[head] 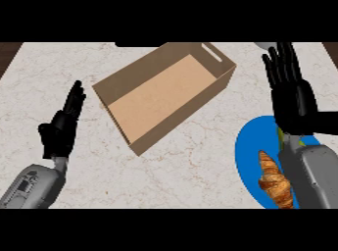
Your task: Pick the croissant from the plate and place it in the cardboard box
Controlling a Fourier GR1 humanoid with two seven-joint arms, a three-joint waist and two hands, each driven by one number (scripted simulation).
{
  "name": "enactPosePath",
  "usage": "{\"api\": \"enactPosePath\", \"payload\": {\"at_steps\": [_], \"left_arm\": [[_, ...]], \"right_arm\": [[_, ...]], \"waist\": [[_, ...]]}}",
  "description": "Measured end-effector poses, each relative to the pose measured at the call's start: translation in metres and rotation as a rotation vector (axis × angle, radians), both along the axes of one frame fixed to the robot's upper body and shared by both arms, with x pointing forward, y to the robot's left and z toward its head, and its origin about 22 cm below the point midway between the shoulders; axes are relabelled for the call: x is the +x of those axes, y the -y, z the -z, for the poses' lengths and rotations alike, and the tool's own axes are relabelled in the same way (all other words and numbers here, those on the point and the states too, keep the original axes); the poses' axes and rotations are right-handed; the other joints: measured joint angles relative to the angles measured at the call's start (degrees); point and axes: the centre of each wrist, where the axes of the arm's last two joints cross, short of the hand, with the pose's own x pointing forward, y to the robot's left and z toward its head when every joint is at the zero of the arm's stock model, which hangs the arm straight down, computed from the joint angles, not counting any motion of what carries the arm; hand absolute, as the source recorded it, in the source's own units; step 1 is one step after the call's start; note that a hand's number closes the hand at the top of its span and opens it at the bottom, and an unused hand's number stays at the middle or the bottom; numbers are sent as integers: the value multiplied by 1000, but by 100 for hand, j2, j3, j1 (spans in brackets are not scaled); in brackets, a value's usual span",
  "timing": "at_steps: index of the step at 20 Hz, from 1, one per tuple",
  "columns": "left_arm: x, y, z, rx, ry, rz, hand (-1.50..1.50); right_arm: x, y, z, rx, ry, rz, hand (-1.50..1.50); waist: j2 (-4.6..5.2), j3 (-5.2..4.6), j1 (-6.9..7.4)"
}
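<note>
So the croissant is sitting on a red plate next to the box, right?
Not quite: the head view shows the croissant on a blue plate, not a red one. It does sit next to the cardboard box.

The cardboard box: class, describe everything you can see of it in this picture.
The cardboard box is plain brown, open-topped and shallow, with a lighter tan floor and nothing inside. One end wall, toward the far right, has a slot-shaped handle cutout. It lies turned at an angle on the marble counter, between the two hands and up-left of the blue plate. Nothing touches it except the counter beneath.
</note>
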Motion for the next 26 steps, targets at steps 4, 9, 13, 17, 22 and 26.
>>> {"api": "enactPosePath", "payload": {"at_steps": [4, 9, 13, 17, 22, 26], "left_arm": [[-5, -30, 0, 102, -38, -78, 0], [-17, -74, 4, 240, -117, -169, 0], [-27, -97, 3, 292, -164, -217, 0], [-29, -100, 1, 311, -181, -228, 0], [-33, -103, -1, 318, -191, -226, 0], [-29, -103, -5, 320, -188, -226, 0]], "right_arm": [[-13, 21, 17, -75, -91, -138, -150], [-25, 58, 7, -517, -76, -305, -150], [-60, 105, 48, -629, -119, -409, -150], [-80, 155, 74, -545, -77, -490, -150], [-79, 195, 66, -735, -23, -453, -150], [-66, 206, 39, -983, 4, -500, -150]], "waist": [[-20, 9, -4], [-88, -34, 43], [-49, 12, -26], [-14, 28, -12], [-11, 26, 44], [-4, 18, 68]]}}
